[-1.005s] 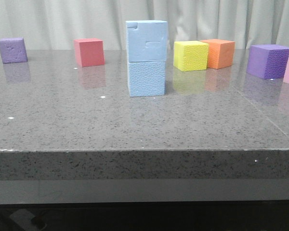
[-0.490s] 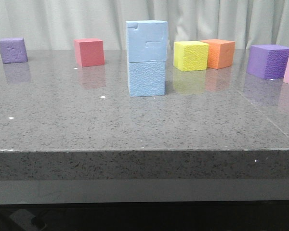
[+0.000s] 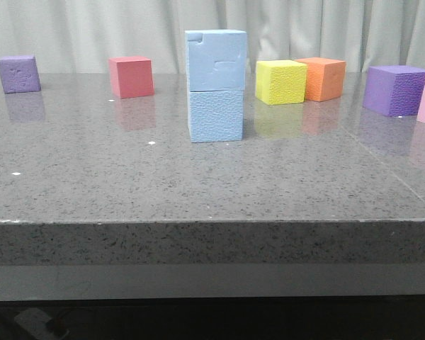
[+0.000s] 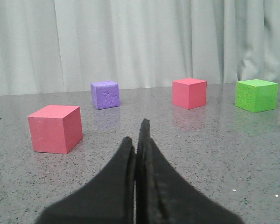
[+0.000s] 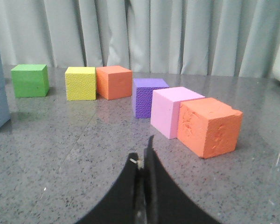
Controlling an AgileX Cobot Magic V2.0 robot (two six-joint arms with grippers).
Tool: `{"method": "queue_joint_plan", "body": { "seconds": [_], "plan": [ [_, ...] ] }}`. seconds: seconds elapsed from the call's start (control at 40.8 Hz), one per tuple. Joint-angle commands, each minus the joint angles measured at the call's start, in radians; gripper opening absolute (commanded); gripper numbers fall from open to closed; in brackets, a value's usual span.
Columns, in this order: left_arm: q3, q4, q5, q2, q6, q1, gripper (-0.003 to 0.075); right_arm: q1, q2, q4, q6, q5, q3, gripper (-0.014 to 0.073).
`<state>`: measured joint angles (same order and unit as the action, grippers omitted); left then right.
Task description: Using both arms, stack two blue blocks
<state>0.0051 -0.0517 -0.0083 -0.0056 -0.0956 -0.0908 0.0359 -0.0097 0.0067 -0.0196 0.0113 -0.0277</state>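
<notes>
No block has moved since the earlier frames. I see no containers. Upper blue block (image 3: 215, 60) sits squarely on lower blue block (image 3: 216, 116) on the grey table (image 3: 198, 184), just left of the yellow cube (image 3: 280, 81); jigsaw cuts on the upper face, pebbled lower. My left gripper (image 4: 139, 140) and right gripper (image 5: 142, 161) are clenched, empty.
</notes>
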Motion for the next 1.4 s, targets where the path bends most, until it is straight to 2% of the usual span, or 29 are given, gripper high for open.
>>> {"method": "queue_joint_plan", "body": {
  "seconds": [0.0, 0.466, 0.736, 1.373],
  "plan": [
    [0.003, -0.006, -0.086, -0.018, 0.002, -0.004, -0.002, -0.01, -0.019, 0.0, 0.005, 0.108, 0.006, -0.0119],
    [0.003, -0.006, -0.086, -0.018, 0.002, -0.004, -0.002, -0.016, -0.02, 0.0, 0.005, 0.105, 0.006, -0.0119],
    [0.003, -0.006, -0.086, -0.018, 0.002, -0.004, -0.002, -0.036, -0.02, 0.0, 0.005, 0.034, 0.006, -0.0119],
    [0.003, -0.006, -0.086, -0.018, 0.002, -0.004, -0.002, -0.039, -0.019, 0.0, 0.005, 0.034, 0.006, -0.0119]
  ]
}}
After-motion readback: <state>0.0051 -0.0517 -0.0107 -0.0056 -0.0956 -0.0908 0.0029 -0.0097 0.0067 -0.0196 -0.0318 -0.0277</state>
